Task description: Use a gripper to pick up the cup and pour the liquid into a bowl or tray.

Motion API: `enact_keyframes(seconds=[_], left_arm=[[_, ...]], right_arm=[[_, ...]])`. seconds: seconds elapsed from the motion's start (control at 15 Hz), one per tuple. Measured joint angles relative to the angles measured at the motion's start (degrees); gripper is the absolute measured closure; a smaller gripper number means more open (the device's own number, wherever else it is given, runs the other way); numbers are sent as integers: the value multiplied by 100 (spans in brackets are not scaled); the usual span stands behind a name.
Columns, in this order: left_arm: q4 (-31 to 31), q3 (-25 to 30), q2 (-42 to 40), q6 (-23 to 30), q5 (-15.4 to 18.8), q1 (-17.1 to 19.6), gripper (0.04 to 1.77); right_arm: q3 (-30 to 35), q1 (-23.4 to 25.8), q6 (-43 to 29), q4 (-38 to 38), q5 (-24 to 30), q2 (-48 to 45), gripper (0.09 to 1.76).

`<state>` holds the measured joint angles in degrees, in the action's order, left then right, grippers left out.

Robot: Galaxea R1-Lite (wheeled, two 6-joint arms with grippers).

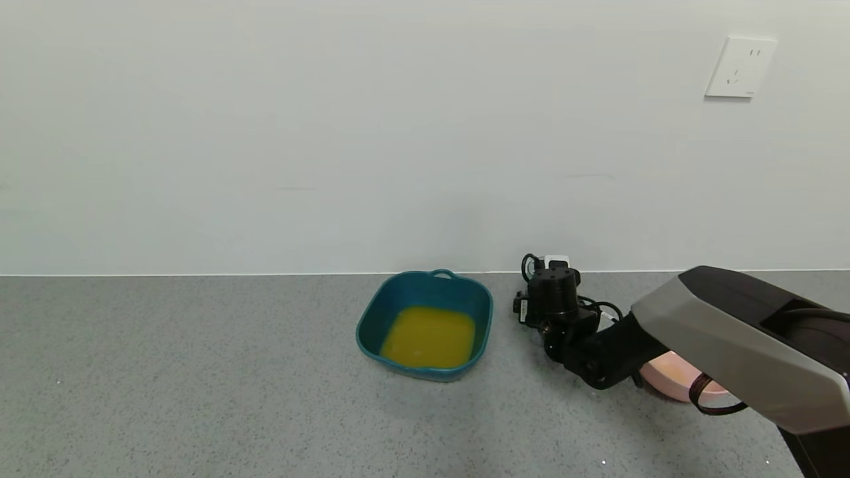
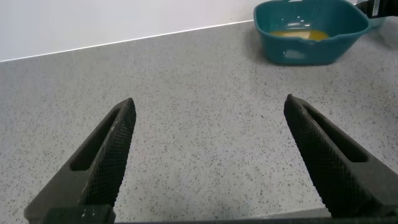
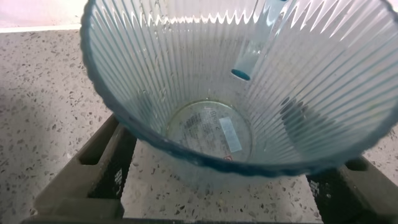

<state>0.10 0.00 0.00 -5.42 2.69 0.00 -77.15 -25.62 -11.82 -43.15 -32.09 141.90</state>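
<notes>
Now my right gripper (image 3: pixel 217 180) is open around empty cup (image 3: pixel 236 81), mid-right of head frame; liquid (image 1: pixel 428 337) in tray (image 1: pixel 372 318); left gripper (image 2: pixel 211 155) agape.

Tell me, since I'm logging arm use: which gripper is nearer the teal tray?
Right. The right gripper sits just beside the tray, open around the cup. The left gripper hovers open farther off across the counter.

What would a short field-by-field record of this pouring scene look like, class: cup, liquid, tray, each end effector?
cup: ribbed translucent cup, empty, between the right end effector's fingers
liquid: orange liquid pooled in the tray
tray: teal tray on the grey counter
right end effector: beside the tray, open around the cup
left end effector: open over bare counter
pink bowl: partly hidden behind the right arm
</notes>
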Motion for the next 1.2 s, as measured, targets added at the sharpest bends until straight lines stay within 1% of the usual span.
enact_keyframes(seconds=[0.27, 0.47, 0.73, 0.87, 1.2], left_arm=[[0, 0, 0, 0, -2, 0, 9], [0, 0, 0, 0, 0, 0, 9], [0, 0, 0, 0, 0, 0, 9], [0, 0, 0, 0, 0, 0, 9], [0, 0, 0, 0, 0, 0, 9]], right_arm=[[74, -26, -5, 234, 43, -215, 17], [244, -67, -16, 639, 201, -549, 16], [546, -183, -24, 1286, 244, -1189, 15], [692, -260, -38, 1769, 299, -1624, 15], [907, -480, -160, 3365, 524, -3088, 15]])
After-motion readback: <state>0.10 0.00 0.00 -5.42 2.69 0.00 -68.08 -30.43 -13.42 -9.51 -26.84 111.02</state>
